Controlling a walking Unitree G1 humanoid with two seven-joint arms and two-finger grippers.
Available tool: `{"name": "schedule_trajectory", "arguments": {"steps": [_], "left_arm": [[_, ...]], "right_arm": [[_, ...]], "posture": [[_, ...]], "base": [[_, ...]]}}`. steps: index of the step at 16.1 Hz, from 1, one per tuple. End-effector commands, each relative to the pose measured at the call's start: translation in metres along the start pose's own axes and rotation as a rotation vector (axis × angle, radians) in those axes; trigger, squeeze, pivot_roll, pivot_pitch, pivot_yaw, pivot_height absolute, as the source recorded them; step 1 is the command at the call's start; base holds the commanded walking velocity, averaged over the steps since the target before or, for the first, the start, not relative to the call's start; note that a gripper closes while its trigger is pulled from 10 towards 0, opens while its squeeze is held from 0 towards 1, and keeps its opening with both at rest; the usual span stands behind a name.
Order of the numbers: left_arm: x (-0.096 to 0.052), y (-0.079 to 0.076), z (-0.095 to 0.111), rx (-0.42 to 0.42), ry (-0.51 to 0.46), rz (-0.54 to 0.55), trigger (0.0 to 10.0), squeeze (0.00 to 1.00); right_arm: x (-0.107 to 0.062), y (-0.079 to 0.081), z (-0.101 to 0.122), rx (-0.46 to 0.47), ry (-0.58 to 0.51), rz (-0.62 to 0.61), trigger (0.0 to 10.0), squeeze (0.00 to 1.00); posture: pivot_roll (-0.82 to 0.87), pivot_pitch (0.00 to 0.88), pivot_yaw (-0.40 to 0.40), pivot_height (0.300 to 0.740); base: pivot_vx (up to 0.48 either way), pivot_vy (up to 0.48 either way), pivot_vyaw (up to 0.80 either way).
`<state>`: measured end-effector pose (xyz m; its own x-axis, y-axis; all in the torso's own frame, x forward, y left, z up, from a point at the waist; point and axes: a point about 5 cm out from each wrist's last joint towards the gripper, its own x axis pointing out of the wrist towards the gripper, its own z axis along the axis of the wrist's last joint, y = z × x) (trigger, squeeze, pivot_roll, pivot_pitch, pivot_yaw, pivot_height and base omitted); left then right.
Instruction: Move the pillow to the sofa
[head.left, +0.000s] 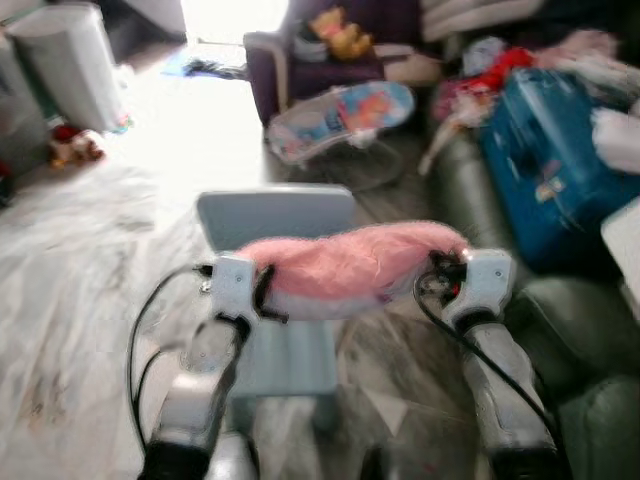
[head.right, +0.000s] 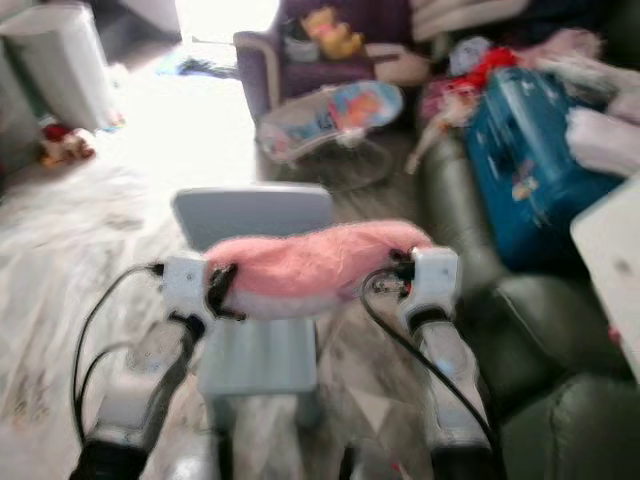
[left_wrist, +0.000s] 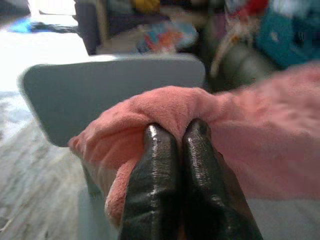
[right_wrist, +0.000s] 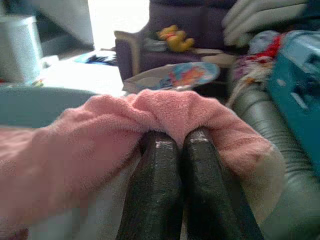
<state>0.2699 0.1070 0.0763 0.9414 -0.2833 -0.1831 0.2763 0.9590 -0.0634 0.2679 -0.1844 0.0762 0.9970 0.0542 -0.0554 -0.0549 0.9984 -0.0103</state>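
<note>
A fluffy pink pillow (head.left: 350, 268) hangs in the air between my two arms, above a small pale blue chair (head.left: 285, 330). My left gripper (left_wrist: 176, 135) is shut on the pillow's left end, and pink fabric bulges around its fingers (left_wrist: 156, 170). At the other end my right gripper (right_wrist: 179, 137) is shut on the pillow (right_wrist: 100, 145) in the same way. The dark green leather sofa (head.left: 560, 340) runs along the right side, close to my right arm (head.left: 500, 350).
A blue suitcase (head.left: 550, 165) and heaps of clothes and toys (head.left: 520, 70) lie on the sofa's far part. A baby bouncer (head.left: 340, 115), a purple armchair (head.left: 300, 60) with a yellow plush, and a grey bin (head.left: 75, 65) stand beyond. Marble floor (head.left: 80, 260) spreads to the left.
</note>
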Motion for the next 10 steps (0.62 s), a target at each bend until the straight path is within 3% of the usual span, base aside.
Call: {"name": "schedule_trajectory", "arguments": {"steps": [1, 10], "left_arm": [[-0.0026, 0.0003, -0.0009, -0.009, 0.004, 0.004, 10.0, 0.0], [-0.0032, 0.0003, -0.0014, -0.02, 0.021, 0.004, 10.0, 0.0]], "right_arm": [[0.0066, 0.005, 0.0123, -0.012, -0.04, 0.022, 10.0, 0.0], [0.0064, 0.0039, 0.0111, -0.016, -0.024, 0.014, 10.0, 0.0]], "posture": [[-0.02, 0.0, 0.014, 0.74], [-0.02, 0.0, 0.013, 0.74]], "base": [[-0.337, 0.0, 0.0], [-0.338, 0.0, 0.0]]}}
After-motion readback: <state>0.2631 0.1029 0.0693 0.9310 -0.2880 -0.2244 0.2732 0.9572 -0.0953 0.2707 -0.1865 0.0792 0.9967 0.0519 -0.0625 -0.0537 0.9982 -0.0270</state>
